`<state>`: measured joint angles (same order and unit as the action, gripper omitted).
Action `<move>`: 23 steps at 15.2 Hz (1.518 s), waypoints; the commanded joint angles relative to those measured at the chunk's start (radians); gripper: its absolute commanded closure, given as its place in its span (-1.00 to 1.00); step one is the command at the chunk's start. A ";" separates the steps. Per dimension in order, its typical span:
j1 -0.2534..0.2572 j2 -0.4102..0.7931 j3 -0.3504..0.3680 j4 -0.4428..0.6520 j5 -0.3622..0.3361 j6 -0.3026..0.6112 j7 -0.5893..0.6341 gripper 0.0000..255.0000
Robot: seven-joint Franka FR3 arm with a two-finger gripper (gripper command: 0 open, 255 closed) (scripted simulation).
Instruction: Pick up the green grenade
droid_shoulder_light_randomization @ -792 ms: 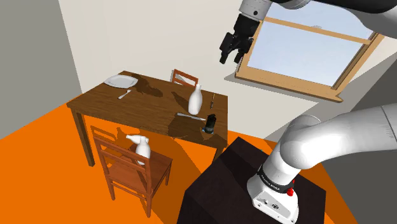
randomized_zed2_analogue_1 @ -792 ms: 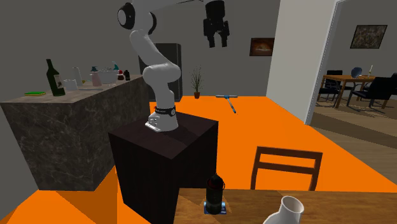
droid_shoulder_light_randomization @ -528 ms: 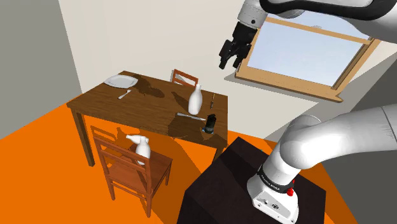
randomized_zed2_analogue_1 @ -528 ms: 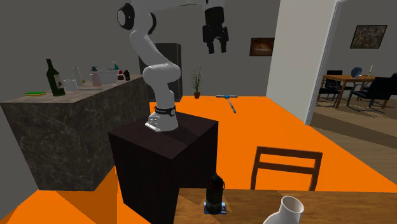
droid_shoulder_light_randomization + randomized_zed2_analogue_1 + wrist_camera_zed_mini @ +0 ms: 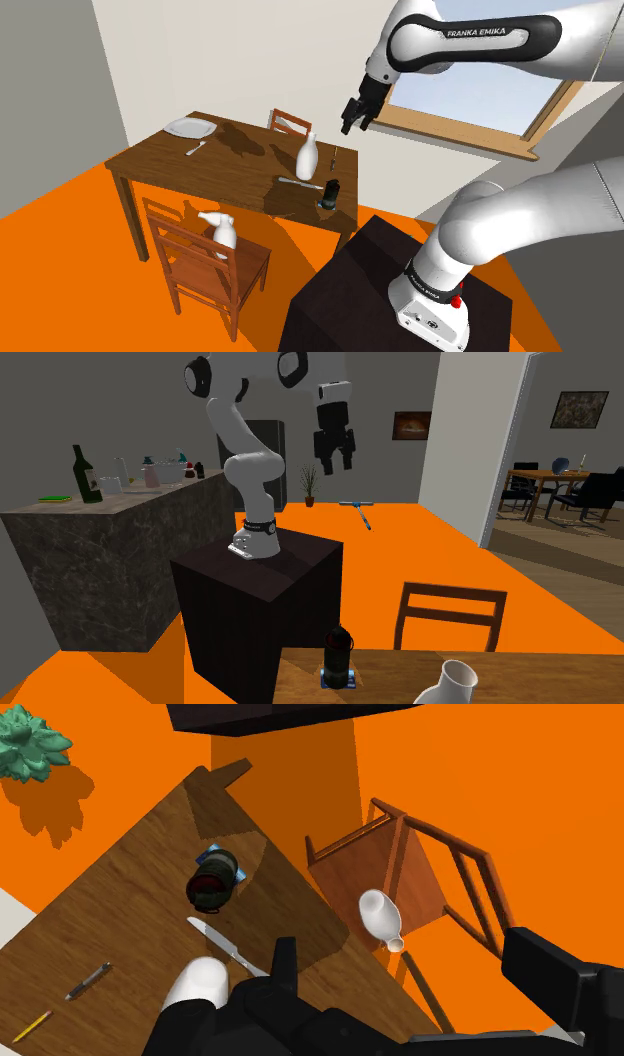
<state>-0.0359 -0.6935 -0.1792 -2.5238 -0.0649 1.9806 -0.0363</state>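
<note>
**Gripper open and high, grenade waiting at the desk corner**

Shoulder view: the all-black gripper hangs in front of the window, well above the brown wooden desk; the dark, nearly black-green grenade stands upright near the desk corner closest to the stand; a tall white bottle stands nearby, and a grey table knife lies between the two.

Second exterior view: the gripper has its fingers spread wide and holds nothing; the grenade sits on a small blue pad close to the desk's edge.

Wrist view: the grenade lies ahead of the gripper and off to one side, not between the fingers; the knife points toward it.

The step in hand looks like the approach; it would go best by centring over the grenade first, then coming straight down with the fingers astride its body, turned so that neither meets the knife or bottle; a sideways nudge could tip it off the near edge; the free room lies above and on the edge side.
</note>
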 commanded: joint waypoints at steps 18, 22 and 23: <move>0.071 0.584 -0.339 -0.078 0.170 0.652 -0.489 -1.00; 0.090 0.782 -0.361 -0.009 0.440 0.733 -0.746 -1.00; 0.075 0.832 -0.345 0.015 0.513 0.744 -0.814 -1.00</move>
<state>0.0484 0.0925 -0.5301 -2.5229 0.3698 2.7064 -0.7737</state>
